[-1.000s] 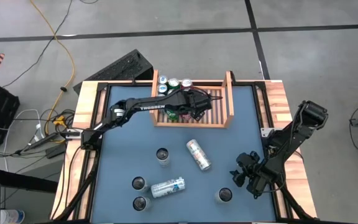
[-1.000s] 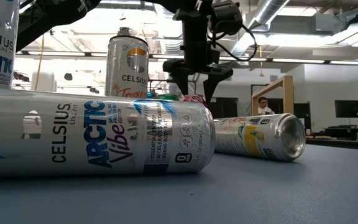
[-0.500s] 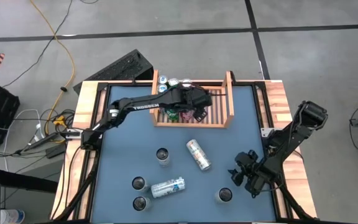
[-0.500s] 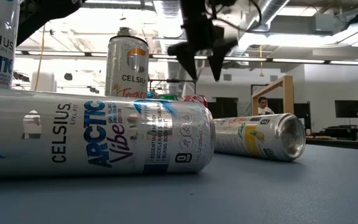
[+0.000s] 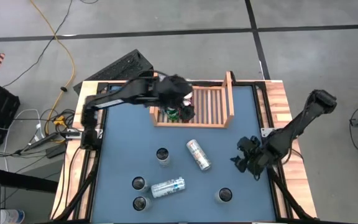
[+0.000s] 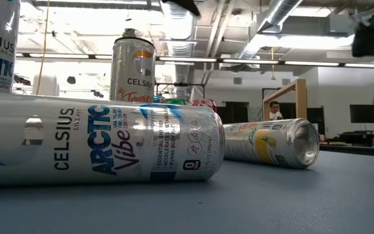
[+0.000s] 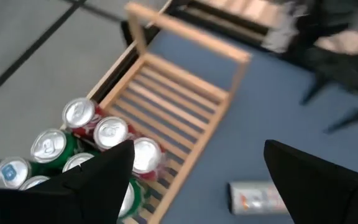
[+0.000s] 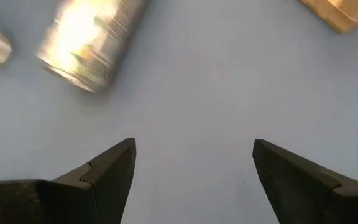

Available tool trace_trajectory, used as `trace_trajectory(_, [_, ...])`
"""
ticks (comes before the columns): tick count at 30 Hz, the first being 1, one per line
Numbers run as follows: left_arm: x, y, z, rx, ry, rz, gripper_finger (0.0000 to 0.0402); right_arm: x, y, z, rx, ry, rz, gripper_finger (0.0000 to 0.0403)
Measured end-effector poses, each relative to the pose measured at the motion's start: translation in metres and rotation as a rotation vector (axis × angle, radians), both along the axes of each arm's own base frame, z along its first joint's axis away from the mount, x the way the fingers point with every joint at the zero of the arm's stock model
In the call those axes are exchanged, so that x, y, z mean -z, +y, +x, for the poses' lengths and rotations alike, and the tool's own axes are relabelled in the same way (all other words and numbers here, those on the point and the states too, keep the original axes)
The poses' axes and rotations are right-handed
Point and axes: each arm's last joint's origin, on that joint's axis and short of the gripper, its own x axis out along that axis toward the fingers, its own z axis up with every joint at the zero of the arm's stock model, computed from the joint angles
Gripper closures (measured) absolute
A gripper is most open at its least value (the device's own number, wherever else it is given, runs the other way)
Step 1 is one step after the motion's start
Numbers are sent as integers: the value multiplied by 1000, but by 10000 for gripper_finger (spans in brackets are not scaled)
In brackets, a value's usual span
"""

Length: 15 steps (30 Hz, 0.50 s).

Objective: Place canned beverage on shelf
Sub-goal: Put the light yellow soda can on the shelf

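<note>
Blue worktop (image 5: 123,155): left claw (image 5: 182,102), fingers spread and empty, is held above the cans (image 7: 98,134) clustered at the left end of the wooden shelf (image 5: 219,109) along the far edge. Loose cans (image 5: 197,154) are scattered mid-worktop. Right claw (image 5: 244,160), spread and empty, is held near the right edge.

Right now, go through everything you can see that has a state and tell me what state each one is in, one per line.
Left claw: open, empty, above the shelf.
Right claw: open, empty, over bare table.
Shelf: cans clustered at one end, remaining slats bare.
Cans on the shelf: upright, packed together.
Arctic Vibe can: lying on its side.
Second fallen can: on its side near the shelf.
Four loose cans: upright on the table.
</note>
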Motion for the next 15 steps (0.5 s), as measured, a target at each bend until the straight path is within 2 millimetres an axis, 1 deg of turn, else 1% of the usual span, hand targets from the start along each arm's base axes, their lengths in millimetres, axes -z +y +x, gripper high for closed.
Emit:
trace_trajectory(3, [-21,-21,-25,62,-23,9,58,-23,-11,7,-2,-46,92,74])
trace_trajectory(5, [-32,-33,-40,92,-40,12,58,-38,-18,15,-25,-55,114,74])
trace_trajectory(7, [-42,-45,-54,110,-68,10,58,-54,-25,27,-49,-65,118,74])
trace_trajectory(10, [-53,-60,-71,125,-101,5,58,-75,-36,49,-61,-29,78,74])
trace_trajectory(15, [-68,-80,-94,164,-166,-23,58,-102,-57,87,8,108,69,74])
